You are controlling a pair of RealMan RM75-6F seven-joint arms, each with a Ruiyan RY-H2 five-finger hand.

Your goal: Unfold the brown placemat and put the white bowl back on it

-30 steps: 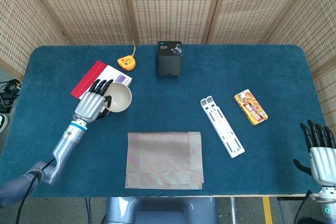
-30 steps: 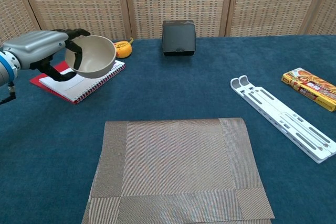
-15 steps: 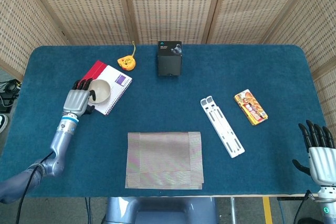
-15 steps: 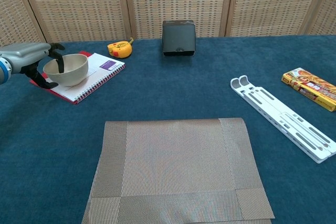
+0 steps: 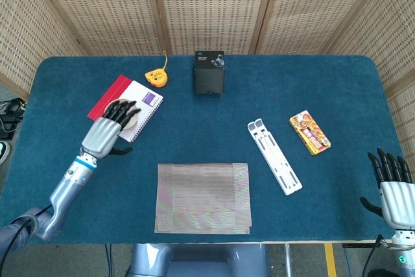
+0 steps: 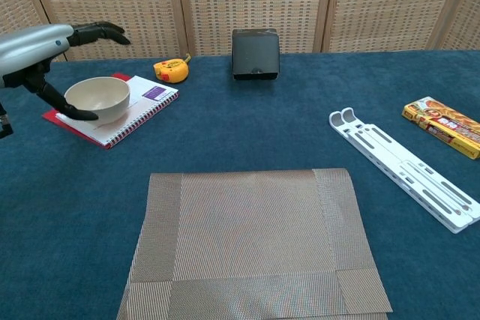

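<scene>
Left hand (image 6: 45, 43) hovers unclenched over white bowl (image 6: 97, 99) on notebook (image 6: 142, 106); right hand (image 5: 391, 183), seemingly spread, idles off-table.

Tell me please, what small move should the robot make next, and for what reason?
Probably the left hand should move away from the white bowl toward the brown placemat. The bowl sits on the notebook, the hand is open above it, and the placemat, doubled over, looks still folded. The right hand waits open at the table's edge.
</scene>
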